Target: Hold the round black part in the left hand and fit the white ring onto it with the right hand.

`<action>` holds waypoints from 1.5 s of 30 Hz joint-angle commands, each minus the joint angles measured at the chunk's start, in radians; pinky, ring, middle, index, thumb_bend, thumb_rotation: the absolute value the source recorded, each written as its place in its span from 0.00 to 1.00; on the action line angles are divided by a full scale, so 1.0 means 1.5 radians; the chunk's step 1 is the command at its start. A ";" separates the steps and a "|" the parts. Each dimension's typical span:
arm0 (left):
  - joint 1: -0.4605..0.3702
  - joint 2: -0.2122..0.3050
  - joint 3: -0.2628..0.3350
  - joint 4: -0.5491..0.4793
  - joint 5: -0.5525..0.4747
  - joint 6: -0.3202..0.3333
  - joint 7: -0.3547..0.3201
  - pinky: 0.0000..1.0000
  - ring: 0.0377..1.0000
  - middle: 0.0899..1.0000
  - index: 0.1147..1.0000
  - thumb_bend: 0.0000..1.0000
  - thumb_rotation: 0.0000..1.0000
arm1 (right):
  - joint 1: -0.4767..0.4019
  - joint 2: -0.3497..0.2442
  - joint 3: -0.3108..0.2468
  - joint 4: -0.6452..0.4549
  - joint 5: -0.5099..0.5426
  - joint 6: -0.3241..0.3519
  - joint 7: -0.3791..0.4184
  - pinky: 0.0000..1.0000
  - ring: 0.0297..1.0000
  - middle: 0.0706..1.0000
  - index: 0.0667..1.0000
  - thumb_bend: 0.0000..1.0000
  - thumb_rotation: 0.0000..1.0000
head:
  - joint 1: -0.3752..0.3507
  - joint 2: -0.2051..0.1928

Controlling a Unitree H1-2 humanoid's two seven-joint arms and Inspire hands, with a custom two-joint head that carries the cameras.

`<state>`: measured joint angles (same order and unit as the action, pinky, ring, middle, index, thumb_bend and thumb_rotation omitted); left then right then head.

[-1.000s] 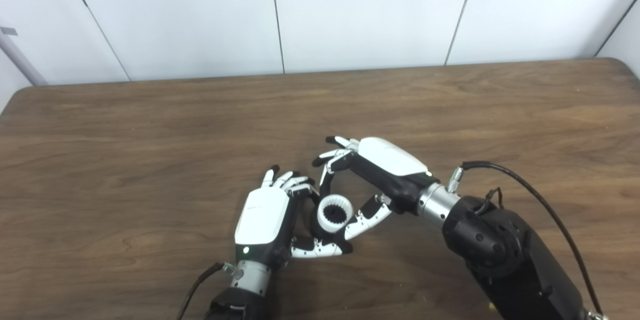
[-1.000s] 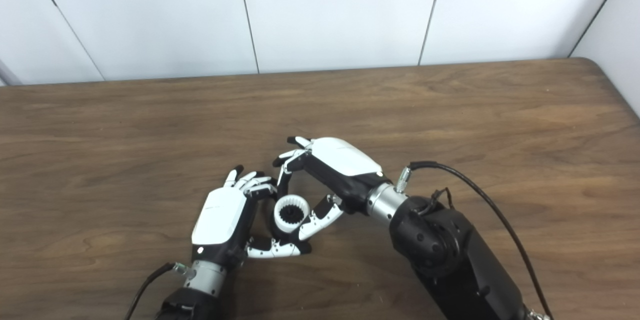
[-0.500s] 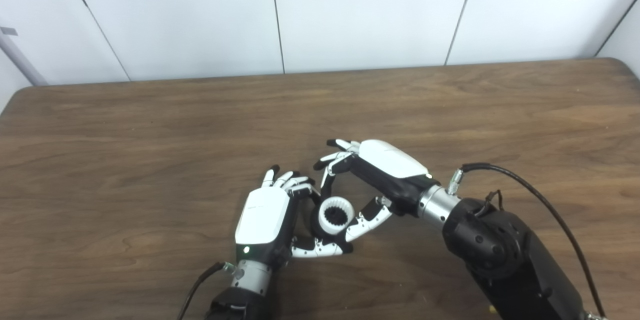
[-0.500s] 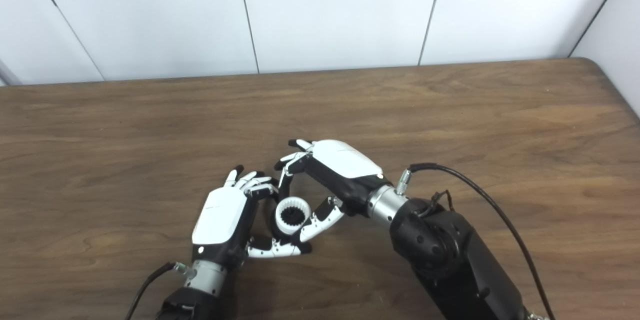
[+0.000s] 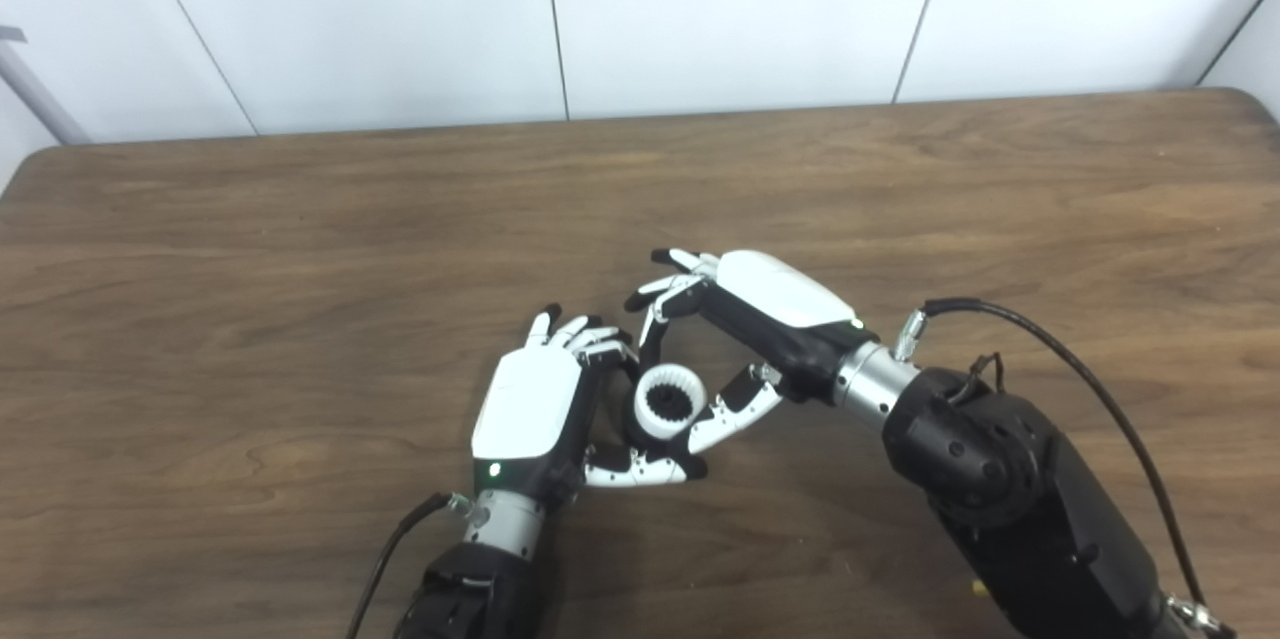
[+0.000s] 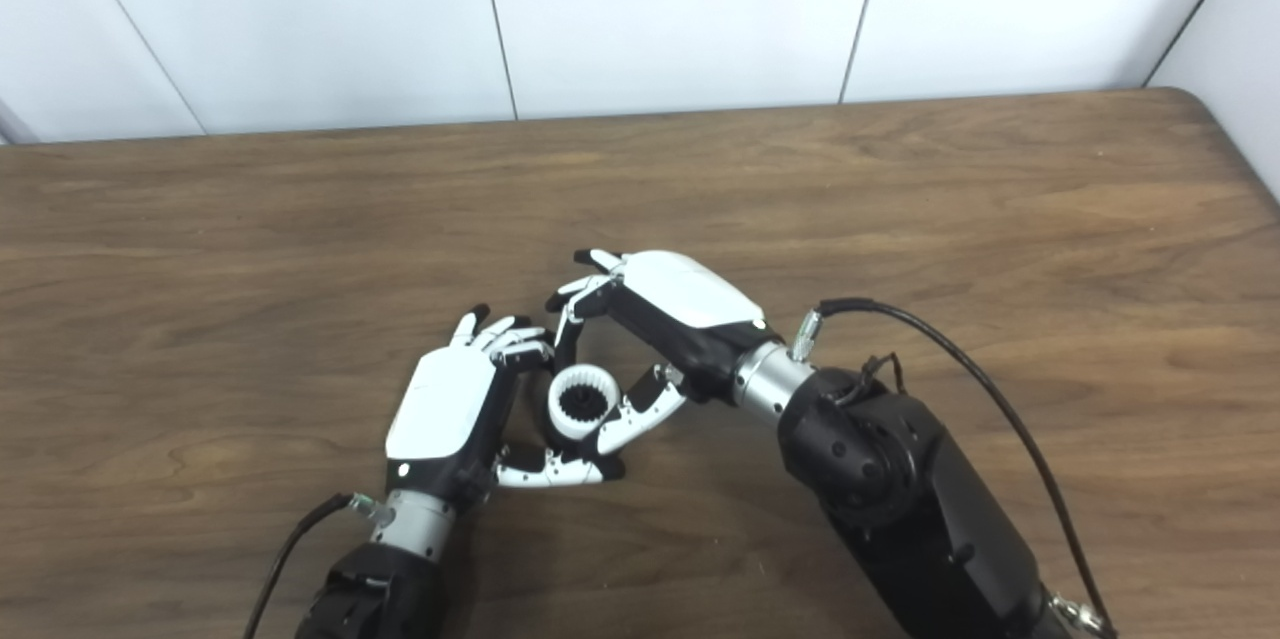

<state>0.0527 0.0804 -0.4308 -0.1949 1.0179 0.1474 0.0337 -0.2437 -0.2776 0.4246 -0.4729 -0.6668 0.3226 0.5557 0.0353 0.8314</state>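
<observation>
Both hands meet over the near middle of the brown wooden table (image 5: 300, 219), with the task's pieces caught between them. The white ring (image 5: 670, 402) sits there with its toothed inner edge facing up, and the black part (image 5: 664, 403) shows as a dark toothed core inside the ring's opening (its outer body also shows around the ring's left and near sides, but how far the ring is seated on it cannot be told).

The left hand (image 5: 528, 406) lies just left of the ring, white back upward. Its fingers (image 5: 585, 334) curl over the far left side of the ring, and its thumb (image 5: 640, 469) reaches along the near side beneath it. The hand is closed around the assembly, though where exactly it touches the black part is hidden.

The right hand (image 6: 668, 304) comes in from the right, tilted down toward the ring. Its fingers (image 6: 575, 304) bend down on the ring's far side and its thumb (image 6: 640, 414) presses along the ring's near right side, so the ring is pinched between them. The two thumbs lie close together at the near edge of the ring.

A black cable (image 6: 960, 369) loops over the right forearm, and a white panelled wall (image 5: 700, 9) stands behind the far edge of the table.
</observation>
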 commanded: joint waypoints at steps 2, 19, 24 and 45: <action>-0.005 -0.003 -0.005 -0.014 0.010 0.001 -0.008 1.00 0.88 0.76 0.42 0.52 0.06 | -0.020 0.006 -0.011 -0.002 0.004 -0.020 -0.016 1.00 0.98 0.80 0.45 0.52 0.14 | 0.001 0.000; -0.003 -0.003 -0.006 -0.020 0.013 0.005 -0.012 1.00 0.88 0.76 0.42 0.52 0.06 | -0.016 0.008 -0.015 0.004 0.001 -0.013 -0.011 1.00 0.98 0.80 0.45 0.52 0.14 | -0.005 0.002; -0.003 -0.003 -0.007 -0.022 0.014 0.007 -0.015 1.00 0.88 0.76 0.42 0.52 0.06 | -0.013 0.007 -0.015 0.007 -0.001 -0.015 -0.014 1.00 0.98 0.80 0.45 0.52 0.14 | -0.003 0.002; 0.000 -0.005 -0.008 -0.026 0.014 0.009 -0.015 1.00 0.88 0.76 0.42 0.52 0.06 | -0.012 0.018 -0.027 0.026 -0.001 -0.011 -0.020 0.95 0.97 0.80 0.45 0.52 0.14 | -0.005 0.004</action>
<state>0.0566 0.0755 -0.4374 -0.2105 1.0252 0.1637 0.0162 -0.2433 -0.2576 0.4004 -0.4188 -0.6712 0.3203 0.5536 0.0276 0.8376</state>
